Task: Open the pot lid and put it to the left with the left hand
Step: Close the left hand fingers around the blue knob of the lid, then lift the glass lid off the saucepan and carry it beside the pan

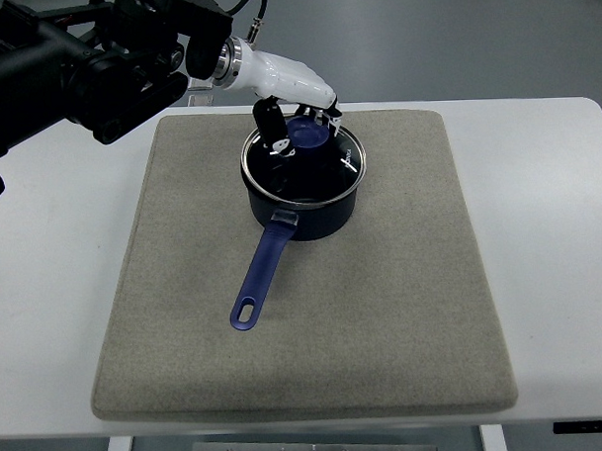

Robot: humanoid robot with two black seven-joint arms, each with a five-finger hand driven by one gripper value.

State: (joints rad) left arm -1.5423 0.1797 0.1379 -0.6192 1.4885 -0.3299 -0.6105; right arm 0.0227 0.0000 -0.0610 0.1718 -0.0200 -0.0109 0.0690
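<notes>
lid (314,164) sits on pot (306,217), left hand (295,112) at knob, grip unclear.

The left arm (68,65) runs out of the frame at the upper left, so its upper part is cut off. The left hand (292,112) covers the far side of the lid (304,161), and its dark fingers (271,123) blur against the glass; whether they grip the knob (308,134) cannot be told. The table (558,226) is cut off at the frame's edges.

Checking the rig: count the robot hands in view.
1: the left hand, fingers at the knob of the pot lid. No right hand shows.
</notes>
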